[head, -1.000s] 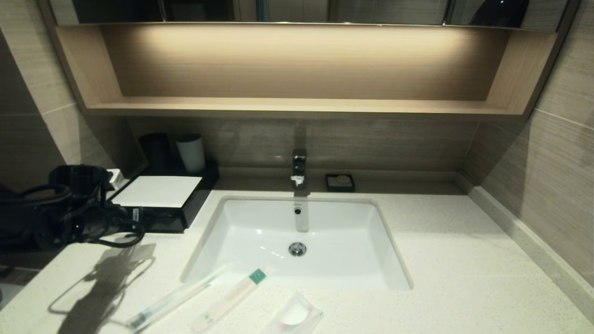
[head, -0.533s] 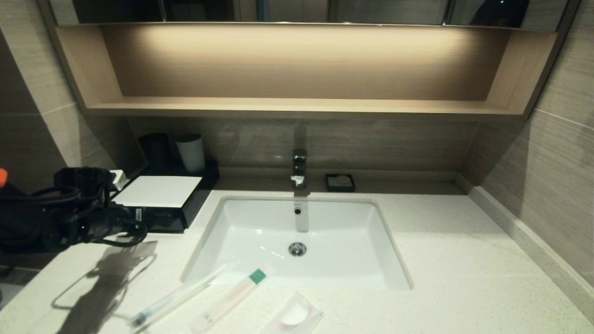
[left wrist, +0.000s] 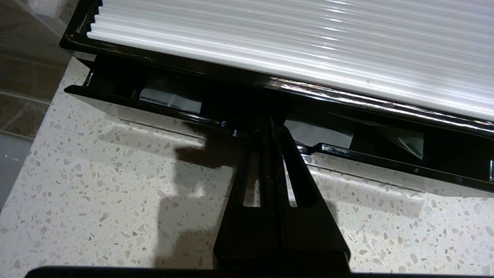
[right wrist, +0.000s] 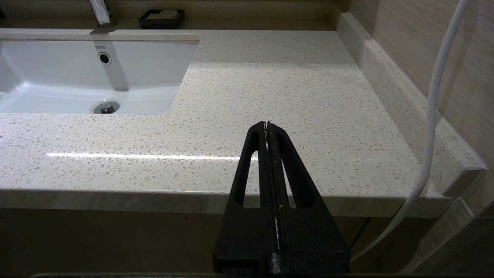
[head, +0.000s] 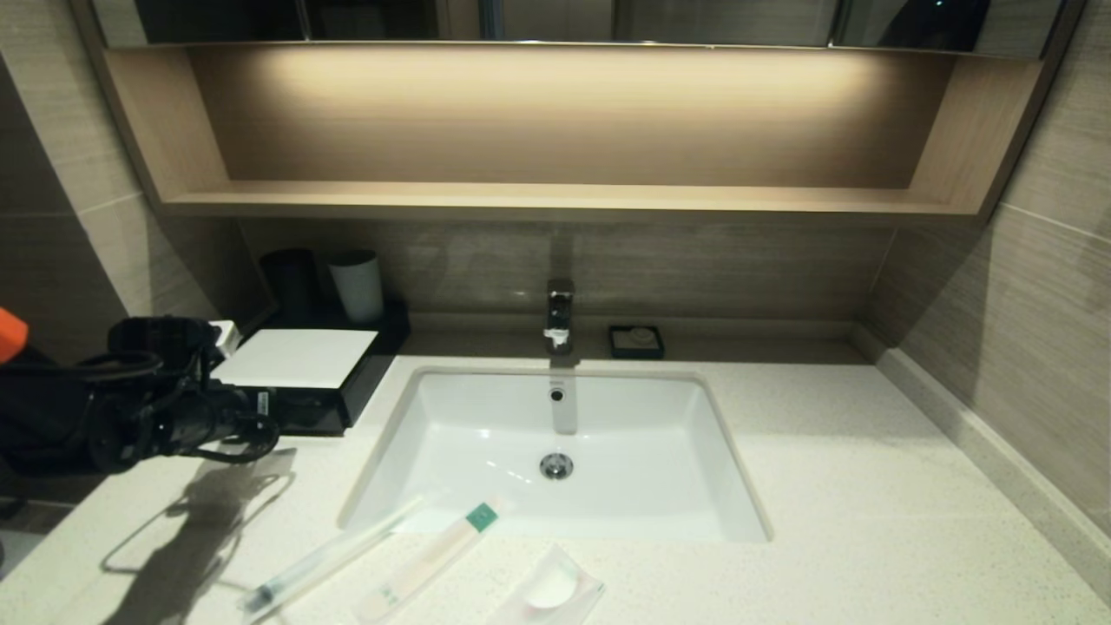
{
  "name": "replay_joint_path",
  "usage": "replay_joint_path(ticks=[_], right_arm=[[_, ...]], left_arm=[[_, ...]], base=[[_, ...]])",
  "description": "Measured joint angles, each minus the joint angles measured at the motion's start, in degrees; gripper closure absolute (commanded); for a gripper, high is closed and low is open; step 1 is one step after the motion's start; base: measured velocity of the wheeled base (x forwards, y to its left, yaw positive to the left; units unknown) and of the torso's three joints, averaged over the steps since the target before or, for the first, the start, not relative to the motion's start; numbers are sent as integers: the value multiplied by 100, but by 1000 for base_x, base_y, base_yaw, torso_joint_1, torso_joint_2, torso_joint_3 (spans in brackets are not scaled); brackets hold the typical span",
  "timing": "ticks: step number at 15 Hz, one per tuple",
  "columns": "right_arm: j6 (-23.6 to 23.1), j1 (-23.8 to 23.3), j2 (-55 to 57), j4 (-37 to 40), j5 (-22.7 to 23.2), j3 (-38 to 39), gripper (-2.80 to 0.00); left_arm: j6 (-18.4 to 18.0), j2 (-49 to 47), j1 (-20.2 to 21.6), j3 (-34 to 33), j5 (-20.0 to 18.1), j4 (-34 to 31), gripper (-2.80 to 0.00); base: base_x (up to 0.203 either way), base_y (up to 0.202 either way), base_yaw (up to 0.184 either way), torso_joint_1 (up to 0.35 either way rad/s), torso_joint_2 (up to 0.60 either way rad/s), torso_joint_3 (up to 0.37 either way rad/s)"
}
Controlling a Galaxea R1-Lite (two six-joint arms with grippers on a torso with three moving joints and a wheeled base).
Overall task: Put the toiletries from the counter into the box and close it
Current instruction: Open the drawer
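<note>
Black fingers of the left gripper [left wrist: 270,125] are pressed together at the front lip of the drawer [left wrist: 185,116], which stands slightly out from the box [head: 299,369] at centre left of the head view; they do not pinch the lip. Three toiletries lie at the lower centre of the counter [head: 868,495], before the sink [head: 486,434]: clear sleeve [head: 325,555], green-ended packet [head: 430,560], square sachet [head: 548,595]. The right gripper [right wrist: 267,129], fingers together and empty, hangs off the counter's front edge.
</note>
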State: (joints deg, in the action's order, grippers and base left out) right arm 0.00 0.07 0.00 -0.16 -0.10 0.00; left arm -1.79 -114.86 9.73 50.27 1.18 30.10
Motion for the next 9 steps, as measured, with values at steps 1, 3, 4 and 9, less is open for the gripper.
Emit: replay_joint_path(ticks=[1, 3, 4, 9], right_arm=[[0, 0, 0, 0, 0, 0, 0], [0, 0, 0, 0, 0, 0, 0], [0, 0, 0, 0, 3, 0, 0], [0, 0, 0, 0, 0, 0, 0]], left_arm=[[10, -4, -3, 5, 2, 34, 0], [20, -13, -6, 2, 1, 194, 0], [21, -16, -9, -5, 1, 215, 0], [30, -20, -22, -6, 1, 230, 0]], base=[[0, 0, 0, 0, 0, 0], [0, 0, 0, 0, 0, 0], [0, 0, 0, 0, 0, 0], [0, 0, 0, 0, 0, 0]])
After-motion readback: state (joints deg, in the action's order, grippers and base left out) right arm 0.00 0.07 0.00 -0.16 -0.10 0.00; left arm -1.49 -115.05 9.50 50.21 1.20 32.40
